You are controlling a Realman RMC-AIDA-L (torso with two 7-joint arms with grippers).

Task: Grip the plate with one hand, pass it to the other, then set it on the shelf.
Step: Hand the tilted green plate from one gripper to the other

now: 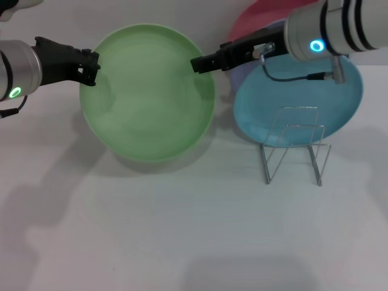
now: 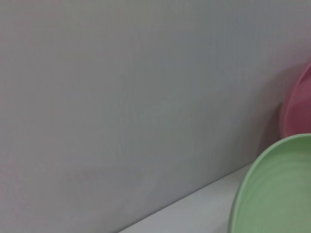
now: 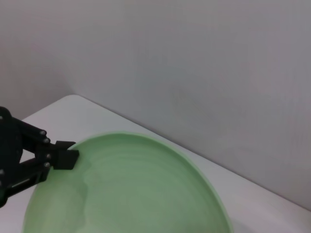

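Plate held between two grippers, the blue plate partly hidden by the right arm.

The green plate (image 1: pixel 148 91) is clamped at opposite rims by the left gripper (image 1: pixel 91 66) and right gripper (image 1: pixel 200 63); the shelf (image 1: pixel 294 145) is seen below the right gripper.

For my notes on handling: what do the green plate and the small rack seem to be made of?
The green plate, held at opposite rims by the left pincer and the right pincer, looks like matte plastic: even colour, soft dull sheen, no sharp reflections. The rack looks like thin bare metal wire: silvery, bent into loops.
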